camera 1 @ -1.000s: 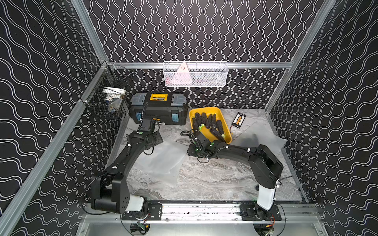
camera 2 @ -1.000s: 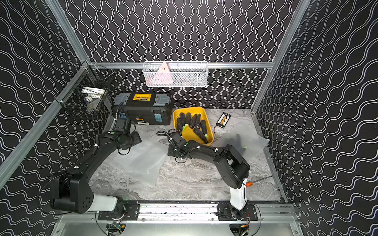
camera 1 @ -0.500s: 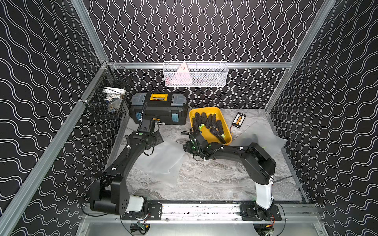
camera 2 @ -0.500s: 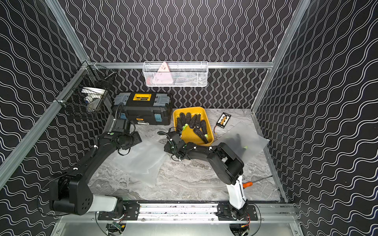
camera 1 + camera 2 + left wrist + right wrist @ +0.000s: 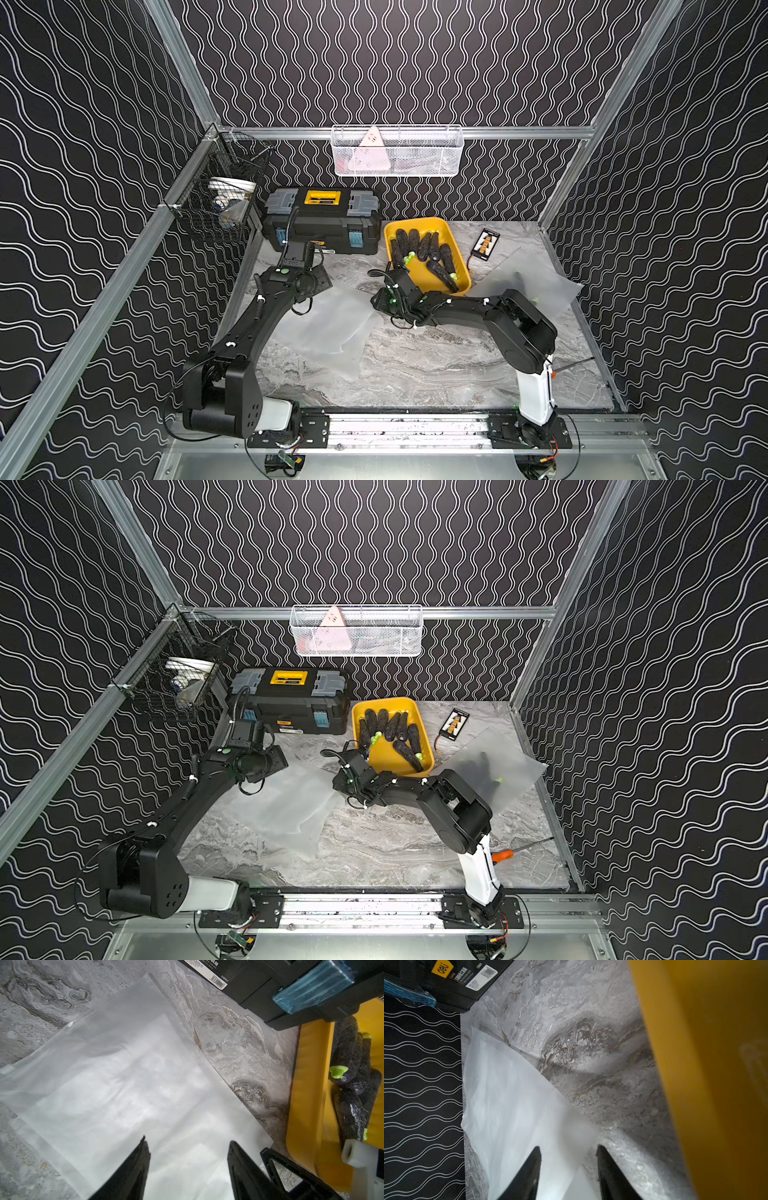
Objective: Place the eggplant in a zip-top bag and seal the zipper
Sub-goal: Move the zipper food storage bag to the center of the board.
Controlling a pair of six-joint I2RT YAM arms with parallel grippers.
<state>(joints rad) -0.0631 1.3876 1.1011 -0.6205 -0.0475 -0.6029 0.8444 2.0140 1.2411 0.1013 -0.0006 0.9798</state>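
Observation:
Several dark purple eggplants [image 5: 424, 247] [image 5: 390, 727] [image 5: 349, 1109] with green stems lie in a yellow tray [image 5: 426, 277] [image 5: 386, 759] [image 5: 307, 1084] [image 5: 706, 1064]. A clear zip-top bag [image 5: 328, 328] [image 5: 286, 808] [image 5: 124, 1084] [image 5: 508, 1105] lies flat and empty on the marble table. My left gripper [image 5: 321, 277] [image 5: 188, 1140] hovers open over the bag's far corner, holding nothing. My right gripper [image 5: 380, 300] [image 5: 338, 781] [image 5: 568, 1147] sits low between bag and tray, its jaws apart, with the bag's right edge lying between them.
A black toolbox [image 5: 322, 224] stands at the back left. A second frosted bag [image 5: 536, 286] lies at the right, a dark shape with a green tip showing through it. A small card [image 5: 485, 245] and an orange screwdriver [image 5: 505, 856] lie nearby. Wire baskets [image 5: 397, 151] hang on the walls.
My right gripper has slid left from the tray's front corner to the bag's right edge, and its jaws have narrowed slightly. The left arm has stayed still.

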